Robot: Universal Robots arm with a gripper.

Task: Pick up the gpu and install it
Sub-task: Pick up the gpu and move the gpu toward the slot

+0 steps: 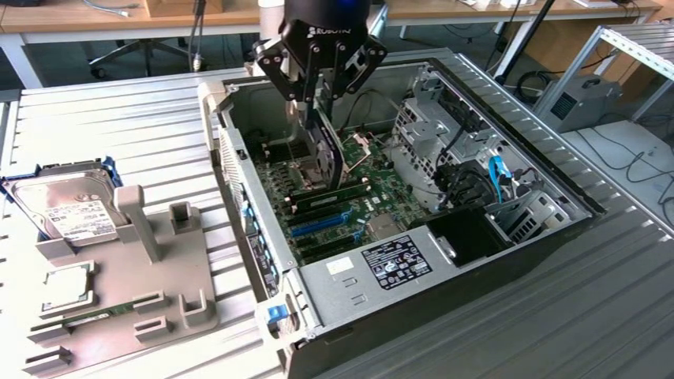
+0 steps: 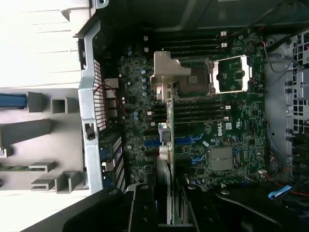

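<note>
The gpu [image 1: 328, 154] is a slim dark card hanging on edge inside the open computer case [image 1: 548, 185], above the motherboard [image 1: 364, 197]. My gripper [image 1: 316, 99] is shut on the card's top edge, coming down from above the case's far side. In the wrist view the gpu [image 2: 169, 130] is seen edge-on as a thin line, with its silvery metal bracket [image 2: 169, 72] at the far end and my gripper [image 2: 170, 205] clamped around the near end. The card's lower end appears near the black memory slots; whether it touches them I cannot tell.
At the exterior view's left, a grey fixture tray [image 1: 158, 316] holds a silver hard drive [image 1: 69, 207] in a blue caddy, a processor chip [image 1: 65, 288] and a green memory stick [image 1: 90, 314]. Drive cages and cables [image 1: 463, 170] crowd the case's right side.
</note>
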